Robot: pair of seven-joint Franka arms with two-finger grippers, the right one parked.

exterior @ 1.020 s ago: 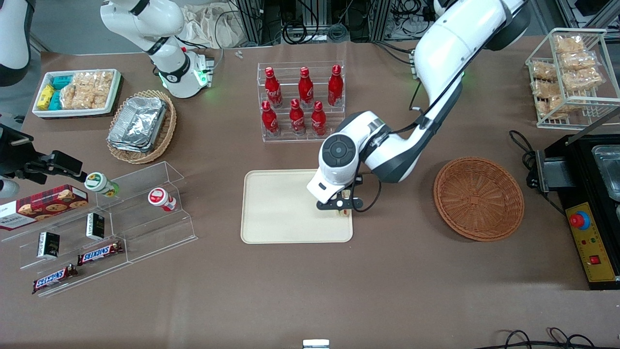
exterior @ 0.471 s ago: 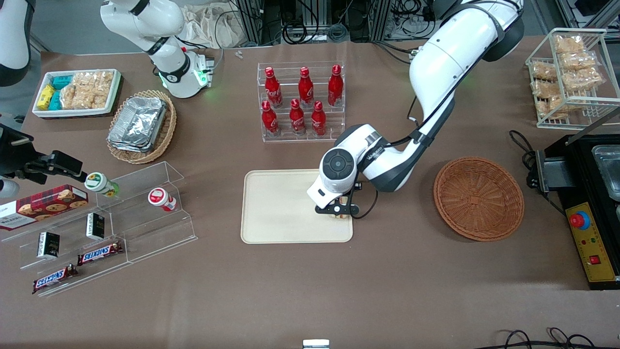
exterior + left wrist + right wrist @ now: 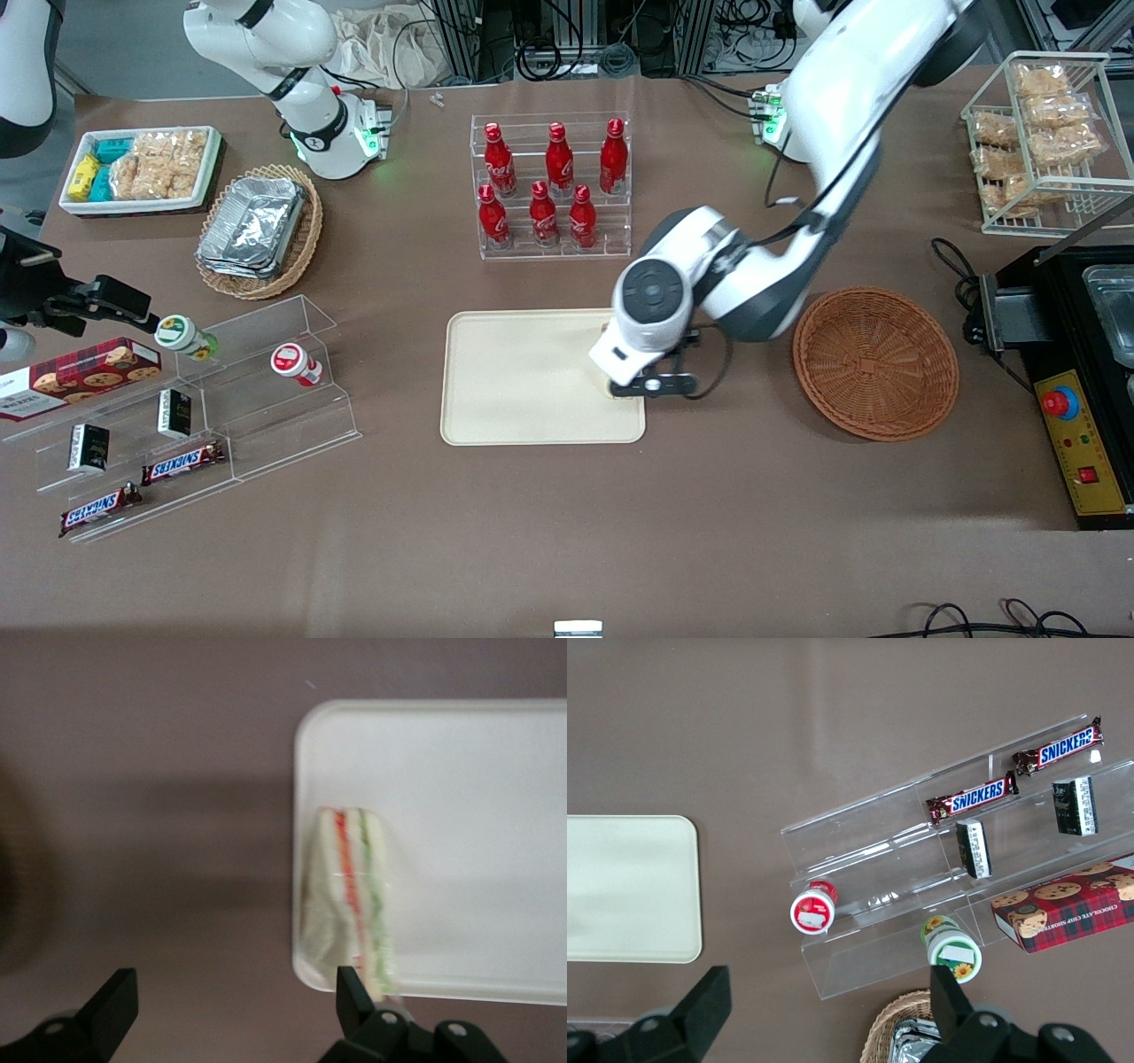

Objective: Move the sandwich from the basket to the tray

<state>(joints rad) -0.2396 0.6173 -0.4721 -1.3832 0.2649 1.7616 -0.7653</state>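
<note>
Sandwich (image 3: 353, 904) lies on the tray (image 3: 514, 372) by its edge nearest the basket (image 3: 875, 361), right of centre frame; gripper (image 3: 651, 386) above it, fingers spread, nothing held — placing looks done, pull clear next.

six red bottles (image 3: 549, 190), two Snickers bars (image 3: 182, 462), two wicker baskets (image 3: 875, 363), two grippers (image 3: 654, 386)

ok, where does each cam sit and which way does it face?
Front view: high, facing both arms, looking down on the table; gripper above the tray edge, basket empty.
Left wrist view: looks straight down between open jaws at the sandwich lying on the tray.
Right wrist view: looks down on the Snickers bars; its own fingertips show.
All three share the tray.
</note>
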